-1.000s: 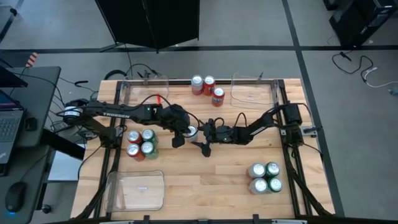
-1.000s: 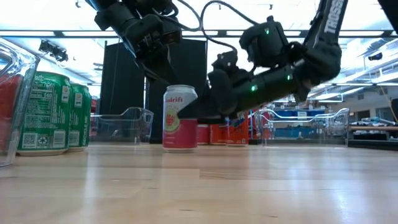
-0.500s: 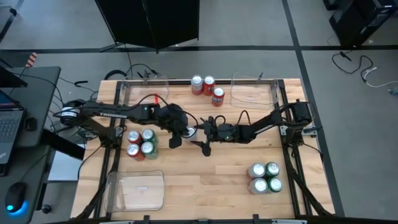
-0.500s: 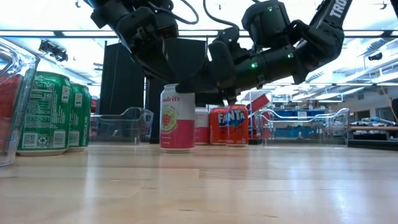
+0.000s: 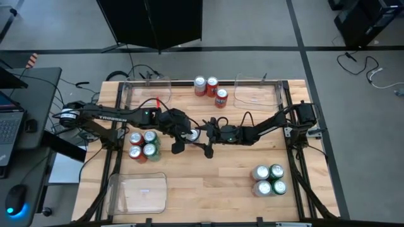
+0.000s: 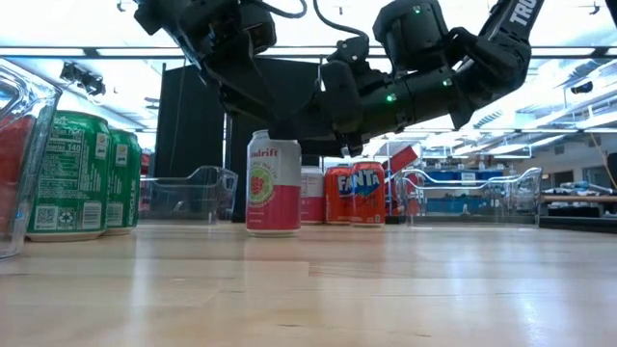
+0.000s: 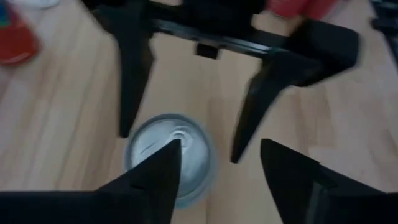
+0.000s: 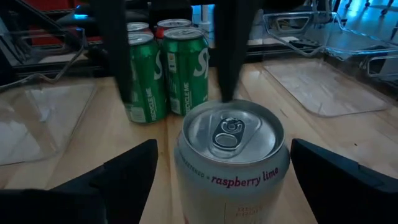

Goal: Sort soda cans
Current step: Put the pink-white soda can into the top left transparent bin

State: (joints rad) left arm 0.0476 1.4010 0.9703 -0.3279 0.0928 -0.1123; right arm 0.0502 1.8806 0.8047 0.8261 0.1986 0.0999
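A white-and-pink soda can [image 6: 273,183] with a silver top [image 8: 229,131] stands upright on its base in the middle of the table [image 5: 208,176]. My left gripper [image 7: 221,149] is open just above and beside the can's top, one fingertip [image 7: 163,167] overlapping the rim in the left wrist view. My right gripper [image 8: 227,162] is open, with a finger on either side of the can and a clear gap on both sides. In the high view the two grippers face each other over the can [image 5: 194,133].
Three red cans [image 5: 211,88] stand at the far edge. Red and green cans [image 5: 143,146] are grouped on the left, green and silver ones [image 5: 269,180] at the near right. Clear trays sit at the near left [image 5: 147,192], far left [image 5: 146,91] and far right [image 5: 255,91].
My left gripper has opened above the white-and-pink can, which still stands on the table on its own. My right gripper has risen a little, and its open fingers still flank the can.
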